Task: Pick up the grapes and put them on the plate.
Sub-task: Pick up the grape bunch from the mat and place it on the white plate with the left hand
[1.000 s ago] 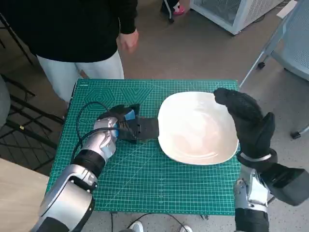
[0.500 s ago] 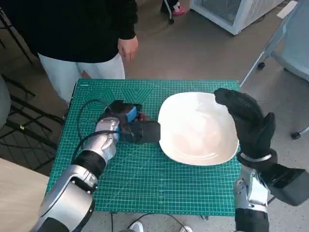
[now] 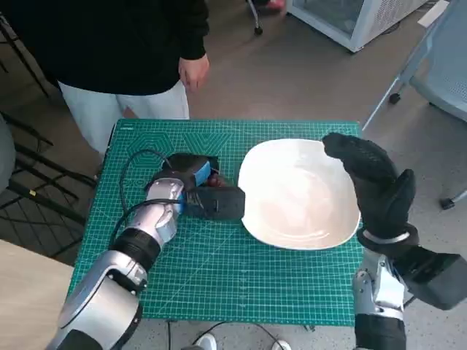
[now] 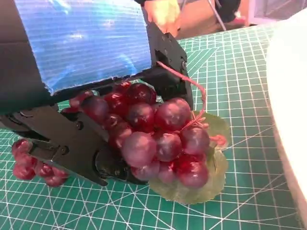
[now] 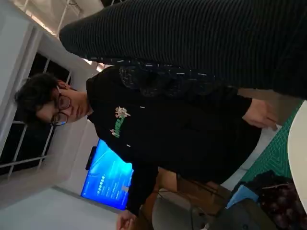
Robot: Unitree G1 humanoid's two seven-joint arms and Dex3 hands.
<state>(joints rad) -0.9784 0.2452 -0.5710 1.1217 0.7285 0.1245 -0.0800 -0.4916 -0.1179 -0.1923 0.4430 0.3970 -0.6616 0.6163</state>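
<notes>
Left hand (image 3: 191,188) fingers (image 4: 72,143) grasping grapes (image 4: 158,139), bunch's long axis toward plate (image 3: 299,193); right hand (image 3: 376,182) fingers released.

Even, soft room light from overhead — shadows on the green mat (image 3: 219,270) stay faint. The white plate (image 3: 299,193) is nearly washed out. The blue tape (image 4: 86,43) shows glare and blur up close; the glove (image 5: 201,38) hangs dim against bright windows (image 5: 19,143).

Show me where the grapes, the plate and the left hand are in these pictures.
grapes (image 4: 158,139): left wrist view, on a berry in the middle of the bunch.
plate (image 3: 299,193): head view, on its bare white middle.
left hand (image 3: 193,182): head view, on the blue-taped back.
</notes>
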